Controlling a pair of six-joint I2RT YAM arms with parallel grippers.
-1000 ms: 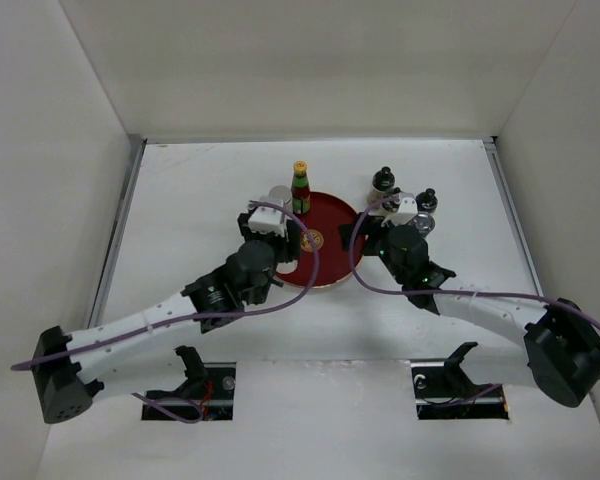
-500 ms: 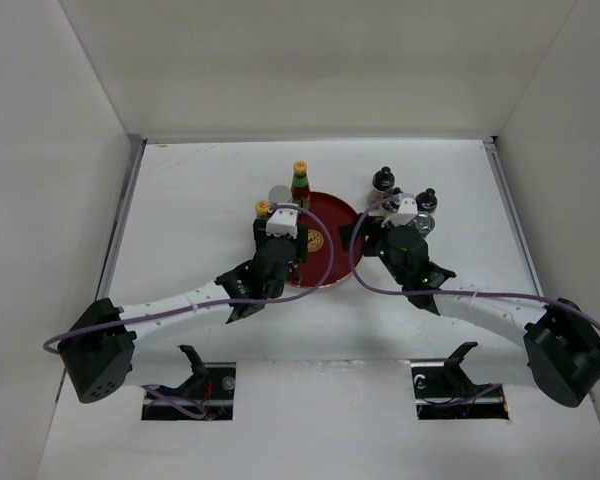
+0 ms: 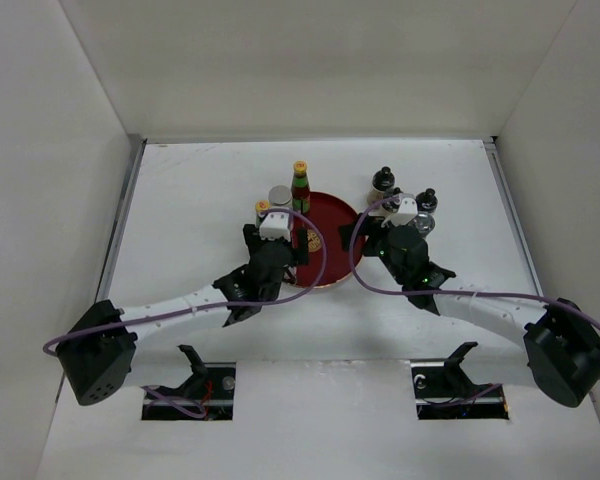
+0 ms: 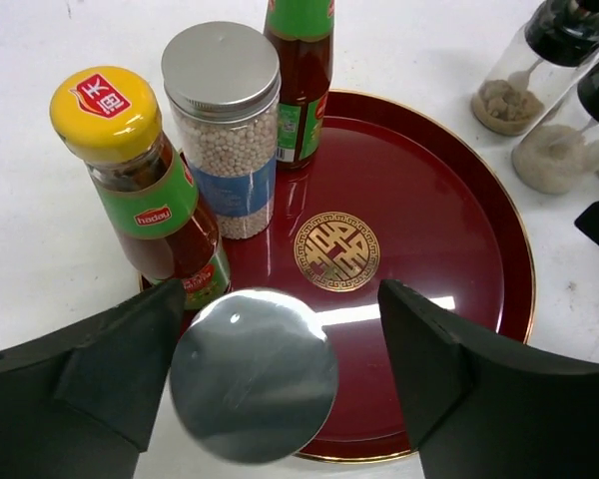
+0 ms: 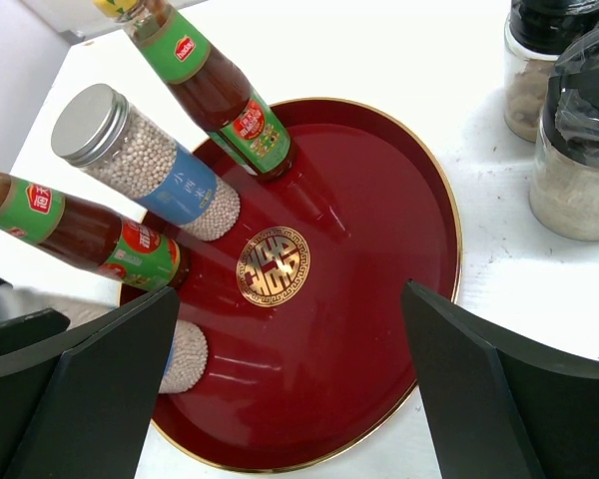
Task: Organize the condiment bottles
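Note:
On the red plate (image 4: 429, 230) stand two green-red bottles, one with a yellow cap (image 4: 130, 150) and one further back (image 4: 301, 60), with a silver-lidded shaker (image 4: 223, 120) between them. A second silver-lidded shaker (image 4: 255, 374) stands at the plate's near left edge between the fingers of my left gripper (image 4: 280, 334). That gripper is open: there is a clear gap on the right side and the left finger sits close to the lid. My right gripper (image 5: 290, 319) hangs open over the plate (image 5: 379, 249) with nothing in it. Glass cruets (image 5: 584, 160) stand off the plate to the right.
Both arms reach in from the near edge and meet over the plate (image 3: 330, 215). Three dark-capped cruets (image 3: 383, 181) cluster just right of it, close to the right gripper (image 3: 365, 232). White walls close off the table at the left, back and right.
The left arm stretched forward and lower at the plate's left side, and its jaws have widened off the shaker. The right arm has not moved.

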